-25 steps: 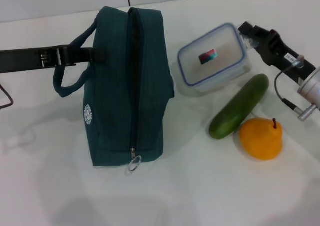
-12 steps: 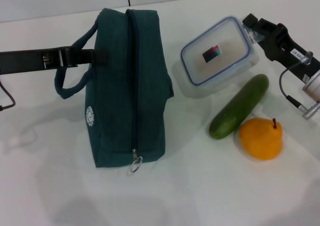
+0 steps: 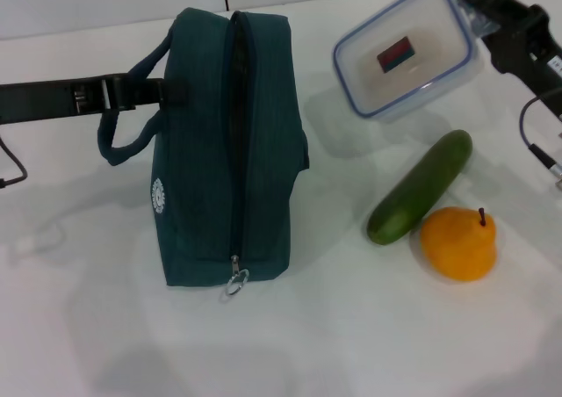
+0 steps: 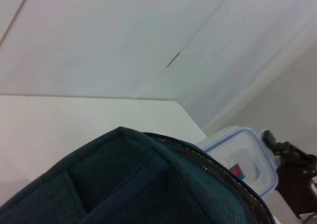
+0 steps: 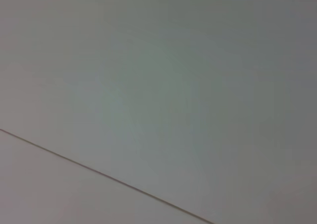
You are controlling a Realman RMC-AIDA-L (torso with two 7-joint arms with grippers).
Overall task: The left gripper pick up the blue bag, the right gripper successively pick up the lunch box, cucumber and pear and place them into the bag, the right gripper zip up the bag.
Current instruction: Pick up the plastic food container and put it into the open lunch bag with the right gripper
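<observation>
- Two arms are at work: the left gripper [image 3: 149, 92] reaches in from the left side and is clamped on a loop handle of the blue bag [image 3: 230, 151], while the right gripper [image 3: 479, 10] sits at the far right corner, closed on the end of the lunch box [image 3: 407, 52].
- The blue bag stands on the white worktop [image 3: 351, 327] with its zipper line running along the top and facing upward; the metal ring pull [image 3: 235, 283] hangs at the near end, and a small white round logo [image 3: 158, 195] shows on the side nearest the left arm.
- The lunch box is lifted and tilted, its blue-rimmed lid toward the head camera, with a red-and-teal label in the middle; its shadow lies on the worktop under it. It is beside the bag on the bag's right, apart from it.
- The cucumber [image 3: 420, 186] lies slantwise on the worktop, nearer than the lunch box and apart from it.
- The pear [image 3: 458, 242] sits just beside the cucumber's near end, stem pointing up.
- The left wrist view shows the bag's dark fabric [image 4: 133, 184] close up, with the lunch box [image 4: 242, 159] and the right gripper [image 4: 277, 149] farther off.
</observation>
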